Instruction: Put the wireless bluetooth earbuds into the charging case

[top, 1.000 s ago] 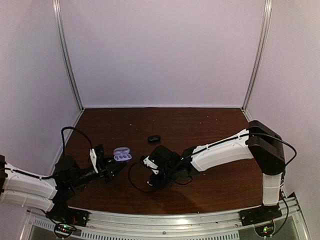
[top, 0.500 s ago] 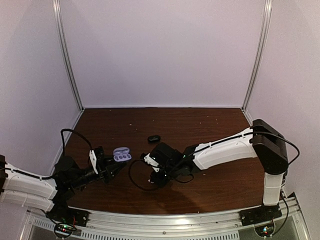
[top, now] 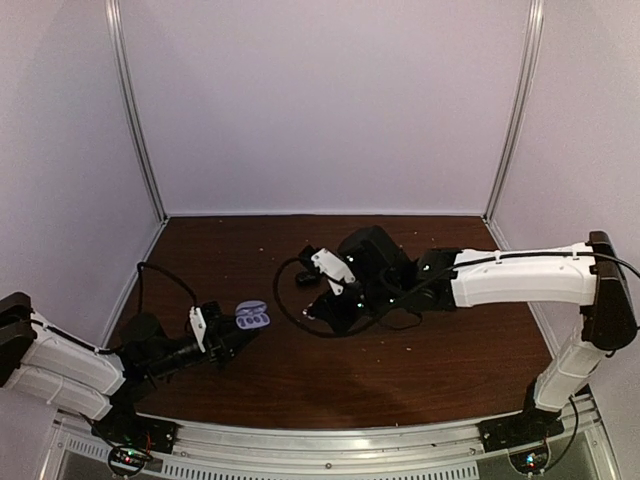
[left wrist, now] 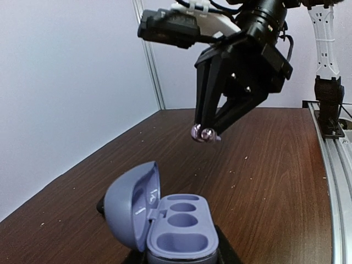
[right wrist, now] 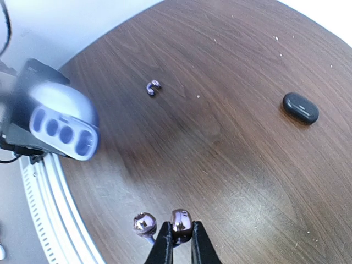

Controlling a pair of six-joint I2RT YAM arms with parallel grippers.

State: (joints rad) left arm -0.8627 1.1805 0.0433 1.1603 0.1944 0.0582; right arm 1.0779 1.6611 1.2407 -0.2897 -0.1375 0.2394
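The charging case is grey-blue, its lid open to the back and its lavender wells bare. My left gripper is shut on its base, well above the table at the left. To the right of the case, my right gripper hangs in the air, shut on one glossy pale-purple earbud. That earbud's second ball sticks out to the left of the fingers. Another earbud lies on the wood at the left.
A small black oval object lies on the brown tabletop farther back. A loose cable loops from the right wrist. White walls close the table at the back and sides, and a metal rail runs along the near edge.
The right gripper closed on an earbud, then rose off the table and swung back with it. The left arm moved the open case slightly right and nearer.
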